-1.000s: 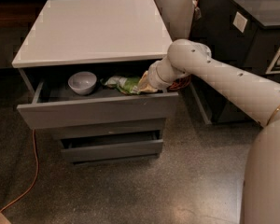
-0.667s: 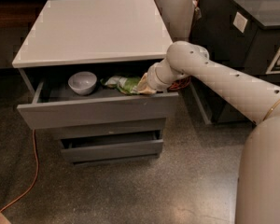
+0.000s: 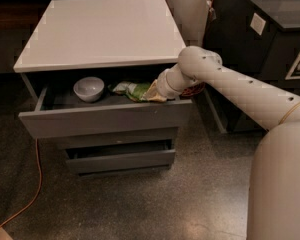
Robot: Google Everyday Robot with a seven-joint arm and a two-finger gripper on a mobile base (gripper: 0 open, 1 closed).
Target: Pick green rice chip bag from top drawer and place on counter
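The top drawer of the grey cabinet is pulled open. A green rice chip bag lies inside it, right of the middle. My gripper reaches into the drawer from the right and sits at the right end of the bag; my wrist hides most of it. The bag still rests on the drawer floor. The glossy white counter on top of the cabinet is bare.
A white bowl sits in the drawer left of the bag. A lower drawer is slightly open. A black unit with a round hole stands close on the right. An orange cable runs across the floor at the left.
Almost nothing. My arm has shifted very slightly at the drawer's right end, and the bag and bowl lie where they were.
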